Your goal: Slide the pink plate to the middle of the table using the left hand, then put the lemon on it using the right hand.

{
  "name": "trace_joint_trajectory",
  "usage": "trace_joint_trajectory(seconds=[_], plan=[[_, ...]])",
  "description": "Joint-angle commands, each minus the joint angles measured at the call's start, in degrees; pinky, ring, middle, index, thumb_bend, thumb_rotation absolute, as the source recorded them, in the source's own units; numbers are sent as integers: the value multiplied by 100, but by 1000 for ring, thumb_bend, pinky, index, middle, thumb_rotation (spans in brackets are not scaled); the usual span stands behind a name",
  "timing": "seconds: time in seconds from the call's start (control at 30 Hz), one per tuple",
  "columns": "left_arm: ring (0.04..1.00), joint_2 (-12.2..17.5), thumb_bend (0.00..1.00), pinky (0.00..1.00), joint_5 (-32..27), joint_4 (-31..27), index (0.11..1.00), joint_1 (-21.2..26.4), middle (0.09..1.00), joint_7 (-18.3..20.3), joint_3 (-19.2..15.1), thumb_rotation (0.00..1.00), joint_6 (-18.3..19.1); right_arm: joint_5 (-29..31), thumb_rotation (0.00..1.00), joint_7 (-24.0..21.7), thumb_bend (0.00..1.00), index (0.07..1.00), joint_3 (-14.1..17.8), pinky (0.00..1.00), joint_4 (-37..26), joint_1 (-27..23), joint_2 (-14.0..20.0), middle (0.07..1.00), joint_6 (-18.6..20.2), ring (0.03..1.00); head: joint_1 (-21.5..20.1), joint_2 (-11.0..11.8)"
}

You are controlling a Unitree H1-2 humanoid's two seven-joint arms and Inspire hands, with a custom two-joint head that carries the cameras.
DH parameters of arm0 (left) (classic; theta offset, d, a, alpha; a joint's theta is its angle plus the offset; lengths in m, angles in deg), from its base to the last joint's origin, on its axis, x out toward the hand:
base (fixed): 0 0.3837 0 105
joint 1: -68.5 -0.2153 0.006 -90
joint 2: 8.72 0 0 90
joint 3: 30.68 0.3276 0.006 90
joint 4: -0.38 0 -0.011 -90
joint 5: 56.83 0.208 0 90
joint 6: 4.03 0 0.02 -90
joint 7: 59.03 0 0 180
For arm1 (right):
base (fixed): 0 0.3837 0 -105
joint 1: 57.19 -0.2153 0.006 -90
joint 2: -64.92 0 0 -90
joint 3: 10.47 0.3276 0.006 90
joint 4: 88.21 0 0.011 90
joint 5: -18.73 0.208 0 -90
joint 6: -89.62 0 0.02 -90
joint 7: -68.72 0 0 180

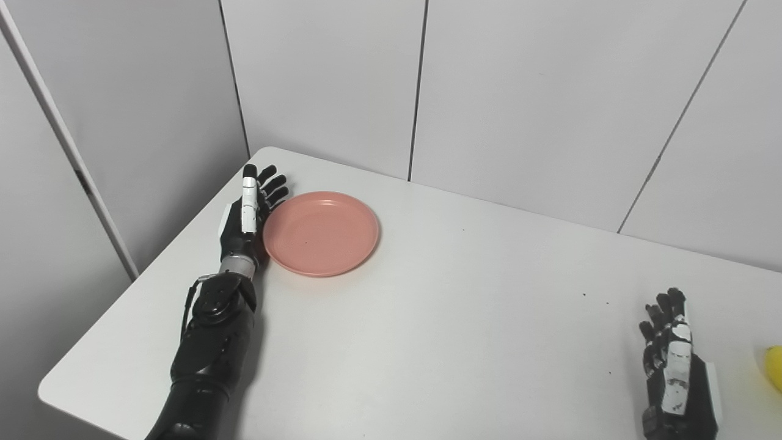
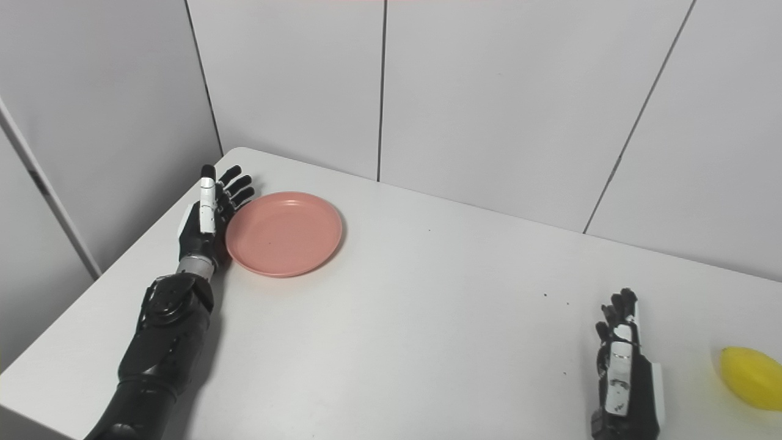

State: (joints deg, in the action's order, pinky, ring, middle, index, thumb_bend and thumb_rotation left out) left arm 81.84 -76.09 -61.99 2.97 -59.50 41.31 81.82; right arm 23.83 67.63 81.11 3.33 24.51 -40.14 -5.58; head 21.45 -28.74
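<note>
The left robot hand, fingers spread and empty, is pressing edge-on against the pink plate, risking sliding over its low rim.

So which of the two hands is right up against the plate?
The left hand, open beside the pink plate, at its left rim; the right hand rests far off, near the lemon.

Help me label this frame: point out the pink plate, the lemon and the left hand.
pink plate [image 2: 284, 232], right eye view, bare centre of the dish.
lemon [image 2: 750, 376], right eye view, middle of its yellow body.
left hand [image 2: 204, 223], right eye view, back of the hand.
</note>
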Motion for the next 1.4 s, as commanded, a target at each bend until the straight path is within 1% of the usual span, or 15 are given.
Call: trace_joint_trajectory(seconds=[0.0, 0.03, 0.1, 0.17, 0.43, 0.53, 0.57, 0.63, 0.67, 0.8, 0.93, 1.07, 1.13, 1.17, 1.37], plan=[[861, 60, 752, 849, -21, -145, 840, 184, 851, 124, 7, 1000, -68, -30, 1000, 13, 593, 1000, 2, 1000, -193, -93, -10, 1000, -79, 1000, 5, -3], [860, 59, 753, 846, -10, -151, 842, 185, 852, 133, 15, 1000, -66, -39, 1000, 14, 595, 1000, -2, 1000, -202, -91, -9, 1000, -68, 1000, 5, -3], [856, 11, 755, 843, 49, -329, 838, 157, 849, 81, 75, 1000, 101, -47, 1000, 12, 600, 1000, -7, 1000, -237, -82, -6, 1000, -24, 1000, 8, -22], [855, -13, 757, 843, 132, -425, 836, 134, 848, 74, 162, 1000, 192, -37, 1000, 3, 600, 1000, -4, 1000, -255, -78, -5, 1000, -6, 1000, 8, -22], [860, -154, 754, 853, 413, -643, 831, 122, 852, 2, 421, 1000, 348, -1, 1000, -4, 607, 1000, 7, 1000, -246, -89, -14, 1000, -13, 1000, -9, -43], [861, -189, 758, 853, 512, -665, 837, 131, 851, 35, 526, 1000, 374, 10, 998, 3, 630, 1000, 7, 1000, -267, -84, -19, 1000, 43, 1000, -9, -43], [862, -207, 761, 855, 544, -685, 838, 132, 852, 51, 569, 1000, 405, 9, 996, 4, 638, 1000, 5, 1000, -281, -80, -19, 1000, 70, 1000, -78, -92], [864, -238, 763, 857, 588, -722, 836, 130, 853, 54, 618, 1000, 457, 13, 993, 7, 647, 1000, 5, 1000, -299, -75, -22, 1000, 97, 1000, -78, -92], [864, -255, 763, 857, 623, -756, 836, 125, 854, 63, 660, 1000, 491, 12, 992, 6, 648, 1000, 5, 1000, -295, -78, -22, 1000, 89, 1000, -160, -144], [866, -302, 755, 860, 703, -818, 837, 118, 856, 60, 749, 1000, 501, -39, 976, 22, 679, 1000, -1, 1000, -266, -91, -17, 1000, 56, 1000, -227, -191], [859, -346, 767, 854, 787, -867, 833, 127, 848, 64, 841, 1000, 549, -38, 961, -2, 709, 1000, -3, 1000, -180, -110, -8, 1000, -22, 1000, -243, -222], [853, -379, 773, 848, 872, -886, 832, 151, 844, 68, 931, 1000, 613, -26, 966, -31, 709, 1000, -1, 1000, -34, -157, 12, 1000, -117, 1000, -296, -272], [853, -392, 767, 846, 897, -923, 834, 148, 844, 92, 969, 1000, 666, -66, 959, -21, 734, 1000, -19, 1000, -25, -164, 9, 1000, -111, 1000, -352, -293], [854, -392, 762, 847, 895, -934, 835, 147, 846, 116, 987, 1000, 682, -82, 959, -16, 743, 1000, -28, 1000, -27, -170, 3, 1000, -110, 1000, -413, -343], [859, -409, 761, 845, 1008, -1061, 838, 119, 849, 137, 1132, 1000, 778, -127, 965, -27, 735, 1000, -69, 1000, 34, -201, -25, 1000, -200, 1000, -564, -426]])
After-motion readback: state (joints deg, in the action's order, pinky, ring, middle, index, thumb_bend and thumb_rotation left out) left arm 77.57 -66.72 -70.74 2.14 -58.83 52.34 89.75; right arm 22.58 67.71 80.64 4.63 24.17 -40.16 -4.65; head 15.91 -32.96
